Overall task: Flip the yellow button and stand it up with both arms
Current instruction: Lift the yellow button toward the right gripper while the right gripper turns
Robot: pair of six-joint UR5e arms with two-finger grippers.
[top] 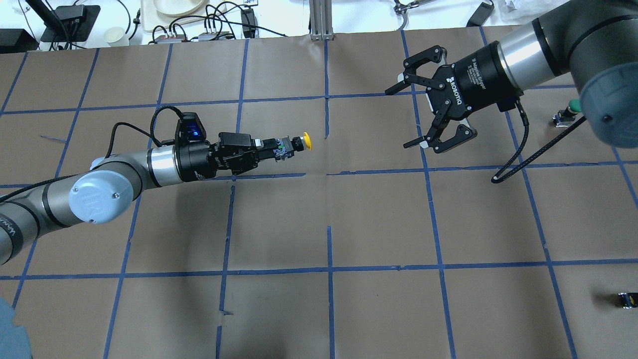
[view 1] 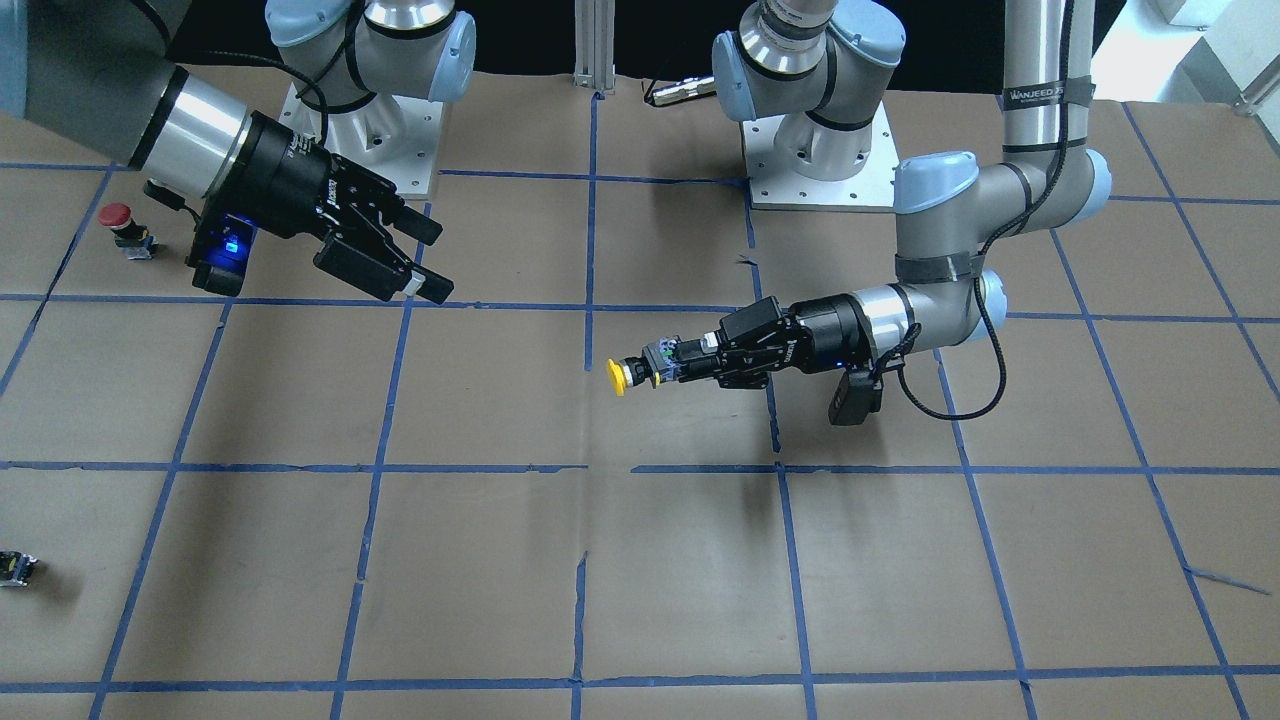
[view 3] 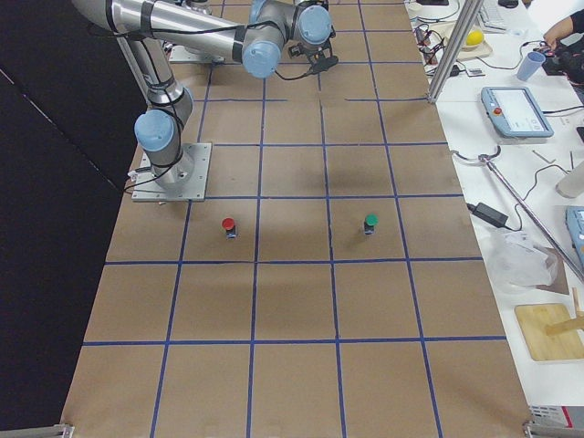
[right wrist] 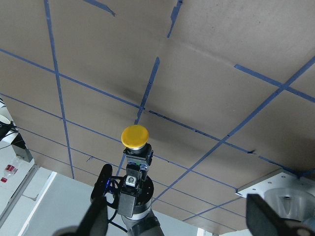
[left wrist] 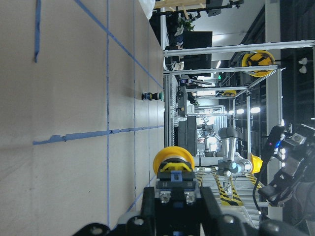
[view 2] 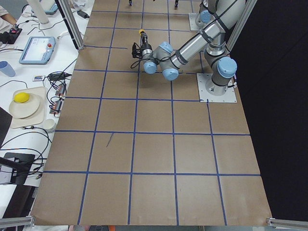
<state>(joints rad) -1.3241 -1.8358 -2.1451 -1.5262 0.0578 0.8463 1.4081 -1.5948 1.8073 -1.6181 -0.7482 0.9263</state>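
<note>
My left gripper (view 1: 672, 362) is shut on the black-grey body of the yellow button (view 1: 620, 376) and holds it level above the table. The yellow cap (top: 307, 141) points toward the right arm. In the left wrist view the cap (left wrist: 173, 160) sticks out past the fingertips. My right gripper (top: 402, 117) is open and empty, in the air, its jaws facing the button with a wide gap between them and it. It also shows in the front view (view 1: 435, 262). The right wrist view looks straight at the yellow cap (right wrist: 135, 136) between its own fingers (right wrist: 268, 219).
A red-capped button (view 1: 117, 222) stands under the right arm's wrist. A green-capped button (top: 573, 105) stands near it. The two arm bases (view 1: 820, 150) are bolted at the robot's edge.
</note>
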